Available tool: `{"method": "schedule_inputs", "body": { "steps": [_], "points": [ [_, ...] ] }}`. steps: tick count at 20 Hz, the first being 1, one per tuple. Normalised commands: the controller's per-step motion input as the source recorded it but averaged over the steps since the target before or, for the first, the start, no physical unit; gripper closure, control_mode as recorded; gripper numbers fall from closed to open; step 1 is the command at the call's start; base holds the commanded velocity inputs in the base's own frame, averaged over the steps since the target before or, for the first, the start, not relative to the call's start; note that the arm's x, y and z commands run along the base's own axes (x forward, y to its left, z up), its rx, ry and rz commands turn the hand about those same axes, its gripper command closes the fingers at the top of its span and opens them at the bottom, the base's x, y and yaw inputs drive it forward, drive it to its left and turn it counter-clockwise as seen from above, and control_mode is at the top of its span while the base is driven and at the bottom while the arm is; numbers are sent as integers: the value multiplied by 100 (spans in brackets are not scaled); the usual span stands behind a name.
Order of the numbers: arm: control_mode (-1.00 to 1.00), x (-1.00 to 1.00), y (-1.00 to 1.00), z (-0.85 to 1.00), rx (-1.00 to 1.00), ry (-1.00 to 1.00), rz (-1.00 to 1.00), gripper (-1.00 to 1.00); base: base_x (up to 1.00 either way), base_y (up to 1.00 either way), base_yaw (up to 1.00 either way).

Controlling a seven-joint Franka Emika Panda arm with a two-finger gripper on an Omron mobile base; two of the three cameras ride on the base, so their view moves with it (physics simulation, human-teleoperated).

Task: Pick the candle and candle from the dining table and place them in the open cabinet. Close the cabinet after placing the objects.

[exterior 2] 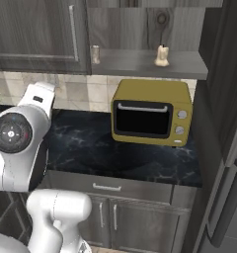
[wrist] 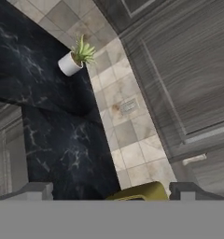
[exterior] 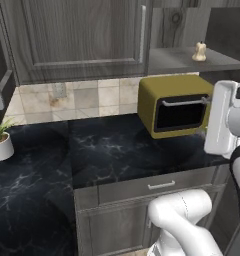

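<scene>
A small cream candle (exterior: 199, 51) stands on the flat grey inner shelf of the open cabinet (exterior: 182, 61), above the yellow microwave. From the right base it is the candle (exterior 2: 162, 56) near the middle of the cabinet shelf (exterior 2: 140, 64). A second small beige candle (exterior 2: 95, 54) stands at the shelf's left end, by the edge of the closed door. My gripper (wrist: 114, 191) is open, its two dark fingertips (wrist: 34, 190) far apart with nothing between them. It hangs over the counter beside the microwave.
A yellow microwave (exterior: 176, 105) sits on the black marbled counter (exterior: 107, 150) under the shelf. A white pot with a green plant (exterior: 2, 145) stands at the far left. The closed cabinet door (exterior: 77, 35) has a slim bar handle. An open door panel (exterior 2: 224, 74) juts out at the right.
</scene>
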Motion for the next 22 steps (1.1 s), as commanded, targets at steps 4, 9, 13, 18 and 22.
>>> {"method": "schedule_inputs", "body": {
  "steps": [4,9,13,18,22],
  "points": [
    [-100,-38,-7,-2,0,0,0,-100,0,0,0],
    [-100,-36,-8,-2,0,0,0,-100,0,0,0],
    [-100,-39,-9,-3,0,0,-1,-100,0,0,0],
    [-100,-41,-9,-7,0,0,-1,-100,0,0,0],
    [-100,-41,-10,-8,0,0,-2,-100,0,0,0]
  ]
}}
